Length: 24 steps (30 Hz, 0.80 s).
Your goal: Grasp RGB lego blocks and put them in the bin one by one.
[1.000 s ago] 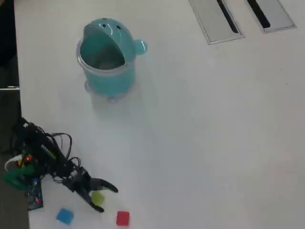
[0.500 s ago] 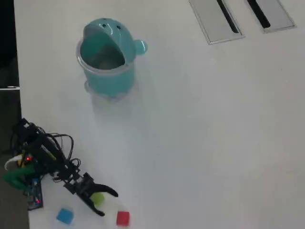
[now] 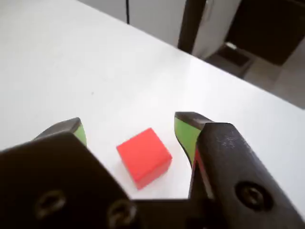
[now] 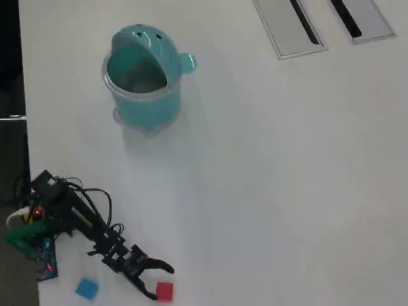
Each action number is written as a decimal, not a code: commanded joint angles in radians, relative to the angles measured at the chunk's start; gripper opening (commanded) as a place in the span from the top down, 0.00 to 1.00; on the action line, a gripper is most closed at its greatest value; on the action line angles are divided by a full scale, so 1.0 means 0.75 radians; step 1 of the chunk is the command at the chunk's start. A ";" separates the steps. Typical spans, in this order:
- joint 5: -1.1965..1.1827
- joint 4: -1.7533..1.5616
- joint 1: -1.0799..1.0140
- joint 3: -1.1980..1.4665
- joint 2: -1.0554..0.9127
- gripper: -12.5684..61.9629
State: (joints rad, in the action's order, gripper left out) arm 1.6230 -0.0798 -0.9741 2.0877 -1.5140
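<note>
The red block (image 3: 144, 156) lies on the white table between my gripper's (image 3: 129, 123) two spread fingers, touching neither. The fingers' (image 3: 186, 133) inner faces are green. From overhead the gripper (image 4: 162, 282) stands open at the table's lower left, with the red block (image 4: 164, 291) between its tips. The blue block (image 4: 87, 288) sits apart to the left of it. The yellowish-green block does not show in either view. The teal bin (image 4: 146, 108) stands far off at the upper left, its domed lid tipped back and its mouth open.
Two grey slotted panels (image 4: 290, 25) are set into the table at the top right. The arm's base and cables (image 4: 38, 220) sit at the table's left edge. In the wrist view the table's far edge (image 3: 224, 71) borders dark furniture.
The arm has stretched toward the lower right, carrying the open gripper from around the yellowish-green block to around the red one. The yellowish-green block has dropped out of sight.
</note>
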 commanded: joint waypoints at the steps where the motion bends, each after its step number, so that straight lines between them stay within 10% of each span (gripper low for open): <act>1: -0.006 0.022 -0.022 -0.168 0.041 0.37; 24: 0.098 0.307 -0.014 -0.217 0.184 0.37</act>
State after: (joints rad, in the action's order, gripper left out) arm 1.6950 0.1580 -0.9863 2.0126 -1.3714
